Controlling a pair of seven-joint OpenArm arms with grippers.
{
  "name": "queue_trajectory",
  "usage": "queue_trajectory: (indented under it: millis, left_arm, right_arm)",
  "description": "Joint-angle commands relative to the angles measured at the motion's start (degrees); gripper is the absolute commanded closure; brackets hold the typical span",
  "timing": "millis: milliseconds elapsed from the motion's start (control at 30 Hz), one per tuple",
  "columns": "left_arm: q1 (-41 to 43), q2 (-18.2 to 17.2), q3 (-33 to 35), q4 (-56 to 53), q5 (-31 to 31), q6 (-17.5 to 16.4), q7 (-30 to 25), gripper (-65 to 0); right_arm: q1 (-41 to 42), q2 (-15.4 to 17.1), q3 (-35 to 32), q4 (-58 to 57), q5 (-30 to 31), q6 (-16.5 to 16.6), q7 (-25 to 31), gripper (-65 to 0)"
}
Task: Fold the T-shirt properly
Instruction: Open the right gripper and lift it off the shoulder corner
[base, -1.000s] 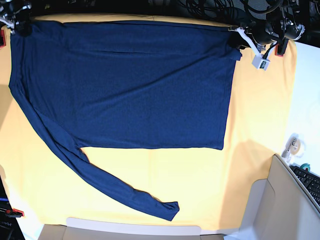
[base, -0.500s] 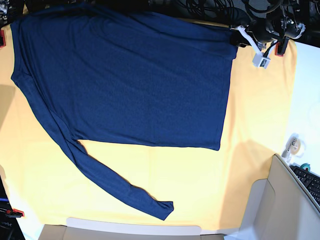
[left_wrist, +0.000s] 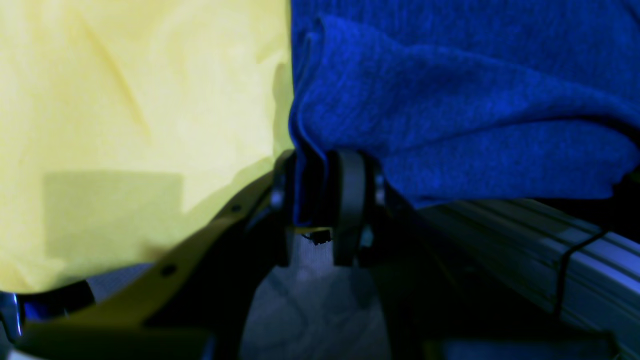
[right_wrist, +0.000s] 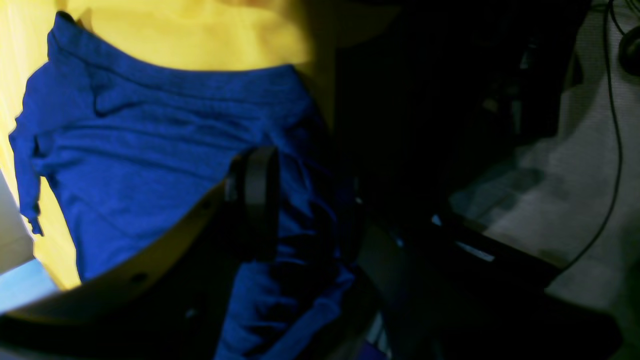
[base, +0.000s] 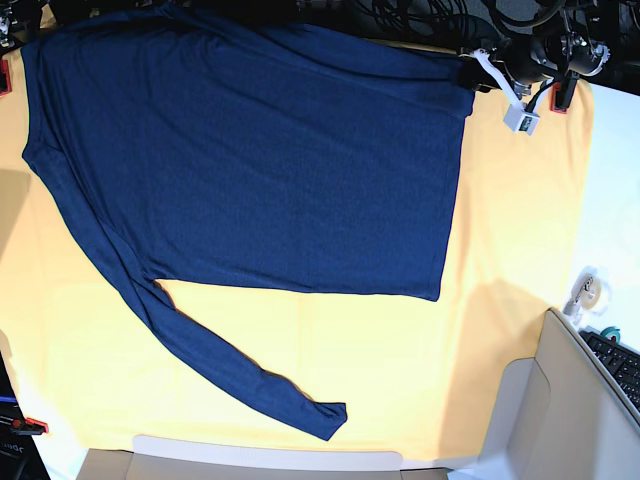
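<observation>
Base view: the dark blue shirt lies spread on the yellow cloth, one sleeve reaching toward six o'clock; the left fingers meet its edge at one o'clock. Left wrist view: the left fingers are slightly parted, with a fold of shirt pinched between them. Right wrist view: shirt fabric lies between the parted right fingers; whether they grip it cannot be told.

The left wrist view blurs the left jaws, and their shadow makes the T-shirt's pinched edge hard to read. In the right wrist view, darkness hides where the right jaws end. The base view's top edge cuts off part of the shirt and both arms.
</observation>
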Motion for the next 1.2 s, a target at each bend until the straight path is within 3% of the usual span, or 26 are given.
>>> queue_trajectory:
  millis: [0, 233, 367, 600, 733, 933, 1167]
  left_arm:
    - [0.1, -0.7, -0.2, 1.0, -0.5, -0.2, -0.3, -12.5]
    - [-0.1, -0.7, 0.0, 1.0, -0.5, -0.2, -0.2, -12.5]
    - [-0.2, -0.7, 0.1, 1.0, -0.5, -0.2, -0.2, -12.5]
    - [-0.2, -0.7, 0.1, 1.0, -0.5, -0.2, -0.2, -12.5]
    - [-0.2, -0.7, 0.1, 1.0, -0.5, -0.2, -0.2, -12.5]
    - [-0.2, -0.7, 0.2, 1.0, -0.5, -0.2, -0.2, -12.6]
    - [-0.3, -0.7, 0.2, 1.0, -0.5, -0.2, -0.1, -12.6]
  right_arm:
    - [-2.1, 0.8, 0.6, 0.8, 0.6, 0.1, 0.2, -18.2]
    - [-7.4, -3.1, 0.9, 0.7, 0.6, 1.2, 0.2, -18.5]
    - [-8.7, -6.4, -0.7, 0.5, -1.0, 8.7, 0.2, -18.5]
    - [-6.6, -8.7, -9.9, -3.2, -11.3, 21.2, 0.5, -18.6]
    - [-3.2, -8.8, -11.6, -10.0, -16.9, 24.6, 0.5, -18.6]
    - [-0.8, -8.8, -11.6, -13.8, -19.7, 27.0, 0.6, -18.9]
    - [-4.2, -8.9, -12.2, -9.7, -19.3, 31.6, 0.2, -36.5]
